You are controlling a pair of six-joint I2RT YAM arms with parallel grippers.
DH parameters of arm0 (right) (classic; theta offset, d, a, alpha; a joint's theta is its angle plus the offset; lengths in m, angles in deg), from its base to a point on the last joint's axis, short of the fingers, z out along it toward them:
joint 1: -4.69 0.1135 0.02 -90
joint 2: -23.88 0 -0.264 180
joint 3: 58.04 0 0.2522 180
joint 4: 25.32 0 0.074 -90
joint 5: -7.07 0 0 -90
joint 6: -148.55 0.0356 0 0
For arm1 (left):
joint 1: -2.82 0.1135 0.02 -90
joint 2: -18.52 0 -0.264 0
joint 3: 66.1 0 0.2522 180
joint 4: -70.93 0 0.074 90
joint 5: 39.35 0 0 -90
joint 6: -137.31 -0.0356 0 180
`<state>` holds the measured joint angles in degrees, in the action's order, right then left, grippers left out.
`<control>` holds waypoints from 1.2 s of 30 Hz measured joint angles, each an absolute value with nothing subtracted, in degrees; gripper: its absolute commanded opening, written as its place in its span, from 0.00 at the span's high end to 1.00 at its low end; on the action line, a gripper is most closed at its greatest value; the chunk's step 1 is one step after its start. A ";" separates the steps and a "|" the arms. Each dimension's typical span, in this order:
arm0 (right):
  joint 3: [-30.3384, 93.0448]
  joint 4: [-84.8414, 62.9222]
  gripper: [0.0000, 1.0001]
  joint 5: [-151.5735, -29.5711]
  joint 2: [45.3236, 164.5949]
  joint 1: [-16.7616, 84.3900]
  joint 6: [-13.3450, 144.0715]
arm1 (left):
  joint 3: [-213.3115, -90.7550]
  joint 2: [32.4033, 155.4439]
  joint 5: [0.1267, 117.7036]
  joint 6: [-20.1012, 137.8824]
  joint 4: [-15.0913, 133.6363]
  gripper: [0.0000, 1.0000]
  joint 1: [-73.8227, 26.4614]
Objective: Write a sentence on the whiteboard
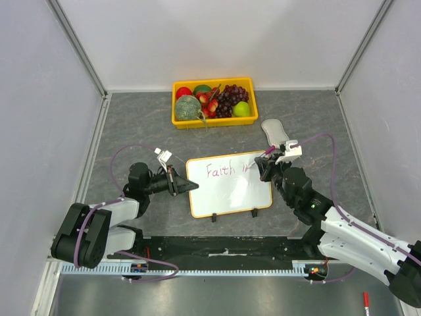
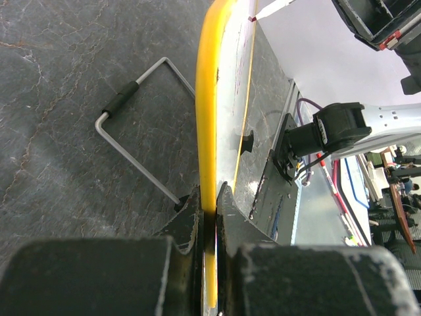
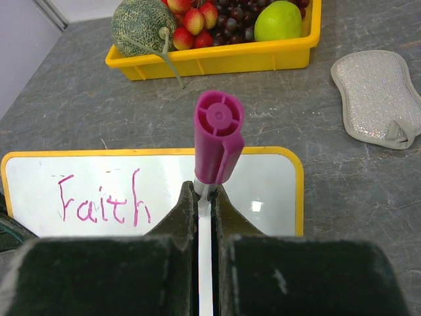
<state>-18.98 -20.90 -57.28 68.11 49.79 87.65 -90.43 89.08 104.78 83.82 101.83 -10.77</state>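
The whiteboard [image 1: 230,189] stands propped up mid-table with its yellow-orange rim. The sentence [image 1: 221,171] is pink and reads "Faith" with a further stroke or two beside it; the right wrist view [image 3: 105,201] shows only "Faith". My left gripper [image 1: 176,182] is shut on the board's left rim [image 2: 209,131], which runs between its fingers [image 2: 209,197]. My right gripper [image 1: 266,166] is shut on a white marker with a magenta cap on its rear end [image 3: 218,135], over the board's upper right. The marker's tip [image 2: 266,9] shows at the board's surface.
A yellow fruit tray [image 1: 179,121] with melon, grapes and apples stands behind the board. A grey sponge pad [image 1: 274,130] lies at the back right. The board's wire stand [image 2: 131,141] lies flat on the table. A red pen [image 1: 366,301] lies at the near right.
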 measured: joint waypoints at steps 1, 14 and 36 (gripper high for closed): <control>-18.94 -20.90 1.00 -57.26 68.11 49.77 87.54 | -90.43 89.08 104.80 83.82 101.86 0.98 -10.77; -18.13 -20.88 1.00 -56.10 68.26 49.16 87.19 | -90.43 89.08 104.80 83.80 101.88 0.98 -10.77; -18.61 -19.61 1.00 -57.11 67.71 48.70 87.59 | -90.43 89.08 104.80 83.82 101.86 0.98 -10.77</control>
